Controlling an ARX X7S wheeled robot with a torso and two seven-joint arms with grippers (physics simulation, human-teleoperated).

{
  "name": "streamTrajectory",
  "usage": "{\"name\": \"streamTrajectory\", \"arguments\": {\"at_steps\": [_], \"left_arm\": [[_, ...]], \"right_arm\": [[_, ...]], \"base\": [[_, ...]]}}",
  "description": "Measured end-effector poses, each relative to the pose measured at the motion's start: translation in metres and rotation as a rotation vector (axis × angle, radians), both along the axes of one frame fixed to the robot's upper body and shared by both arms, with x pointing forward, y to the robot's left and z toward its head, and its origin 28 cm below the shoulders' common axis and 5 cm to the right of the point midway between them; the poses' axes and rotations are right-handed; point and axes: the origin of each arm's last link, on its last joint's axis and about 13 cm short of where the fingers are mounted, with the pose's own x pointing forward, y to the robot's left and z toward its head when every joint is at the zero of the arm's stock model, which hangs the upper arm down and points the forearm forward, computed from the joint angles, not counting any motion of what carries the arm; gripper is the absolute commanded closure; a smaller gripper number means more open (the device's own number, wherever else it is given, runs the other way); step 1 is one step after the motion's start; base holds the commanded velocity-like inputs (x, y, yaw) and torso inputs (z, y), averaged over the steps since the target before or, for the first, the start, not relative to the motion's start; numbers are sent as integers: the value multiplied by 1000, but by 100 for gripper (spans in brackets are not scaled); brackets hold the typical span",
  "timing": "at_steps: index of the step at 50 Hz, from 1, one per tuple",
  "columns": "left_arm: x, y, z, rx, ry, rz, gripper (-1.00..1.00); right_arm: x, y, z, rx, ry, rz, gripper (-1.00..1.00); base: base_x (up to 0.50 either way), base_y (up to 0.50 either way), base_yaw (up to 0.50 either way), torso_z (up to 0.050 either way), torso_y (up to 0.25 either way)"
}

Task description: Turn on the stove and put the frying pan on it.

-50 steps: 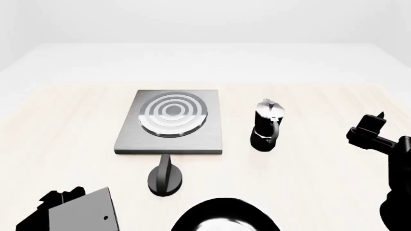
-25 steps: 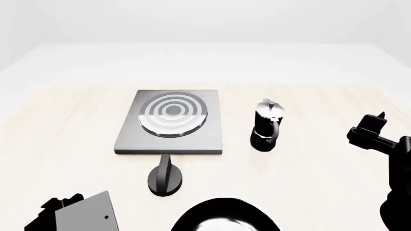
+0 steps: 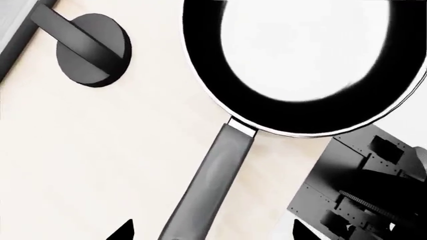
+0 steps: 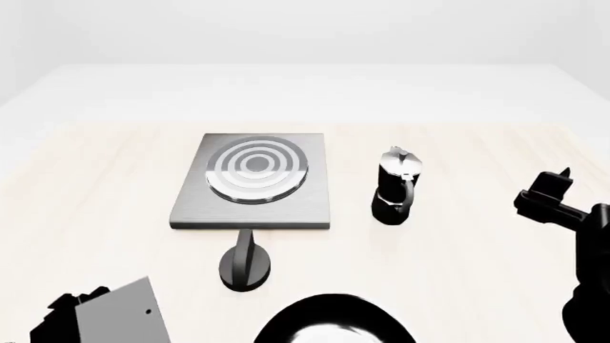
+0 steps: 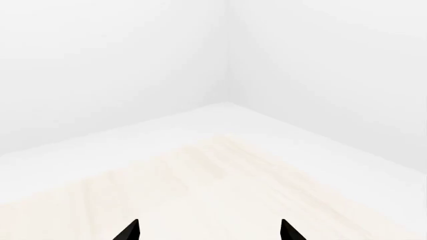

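Observation:
The stove (image 4: 253, 179) lies flat mid-table, its black knob (image 4: 246, 264) on the near side. The frying pan (image 4: 333, 323) shows only as a black rim at the head view's lower edge. In the left wrist view the pan (image 3: 307, 55) fills the upper right of the frame, and its grey handle (image 3: 217, 180) runs back between the fingertips of my left gripper (image 3: 212, 234). The jaws are open and stand wide of the handle on either side. The knob (image 3: 93, 50) shows beside the pan. My right gripper (image 5: 208, 232) is open with nothing in it, raised at the table's right (image 4: 553, 191).
A black moka pot (image 4: 396, 187) stands upright just right of the stove. The pale wooden table (image 4: 476, 286) reaches a white floor and walls behind. My left wrist's grey plate (image 4: 119, 314) sits at the bottom left of the head view.
My left arm has shifted a little at the bottom left of the head view. The right arm, stove, knob, pan and moka pot are unmoved.

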Motion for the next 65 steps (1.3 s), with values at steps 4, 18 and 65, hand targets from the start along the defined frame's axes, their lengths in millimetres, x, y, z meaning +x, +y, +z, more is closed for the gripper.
{"name": "streamTrajectory", "arguments": {"at_steps": [4, 18, 65], "left_arm": [[1, 1, -1, 3, -1, 7, -100], [5, 2, -4, 8, -14, 21, -100], [38, -2, -52, -29, 88, -24, -100]], "right_arm": [[0, 0, 0, 0, 1, 0, -100], [0, 0, 0, -1, 2, 1, -100], [-2, 0, -2, 3, -6, 0, -100]], "base": [[0, 0, 0, 0, 0], [0, 0, 0, 0, 0], [0, 0, 0, 0, 0]]}}
